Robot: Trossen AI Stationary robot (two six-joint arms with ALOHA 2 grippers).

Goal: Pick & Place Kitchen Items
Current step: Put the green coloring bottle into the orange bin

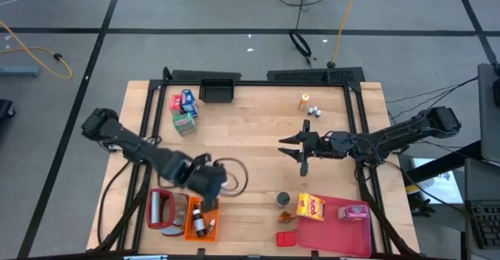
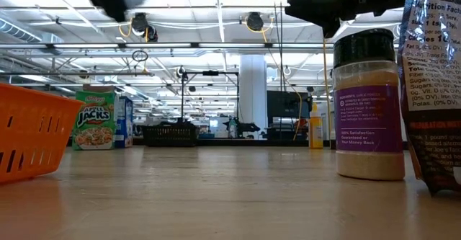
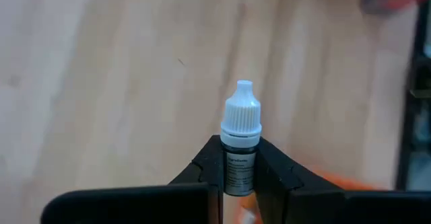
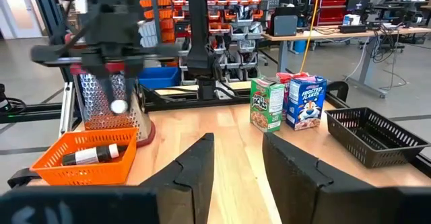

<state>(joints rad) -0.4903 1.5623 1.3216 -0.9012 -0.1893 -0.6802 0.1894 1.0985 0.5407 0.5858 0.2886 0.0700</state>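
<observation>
1. Two arms in frame — left gripper [image 1: 205,179] sits above the orange crate [image 1: 205,227] at the near-left of the table [image 1: 250,112], fingers [image 3: 273,173] clamped on a small white-capped bottle [image 3: 240,140], cap pointing away from the wrist.
2. Right gripper [image 1: 299,147] hangs mid-table, right of centre, fingers [image 4: 195,167] spread with nothing between them.
3. Crate holds at least two more little bottles [image 1: 201,226] lying inside; one shows dark with a white label in the right wrist view [image 4: 94,155].
4. Metal grater [image 1: 160,208] on the table top, just left of the crate.
5. Far-left cluster: red, blue and green cereal boxes [image 1: 184,110] — standing together beside a black basket [image 1: 217,91].
6. Far-right: orange bottle [image 1: 303,101] with three tiny white-capped bottles [image 1: 312,111] just beside it.
7. Near-right: dark round tin [image 1: 283,200], yellow box [image 1: 310,207], pink box [image 1: 353,212] on a red mat [image 1: 332,230], small red box [image 1: 286,237].
</observation>
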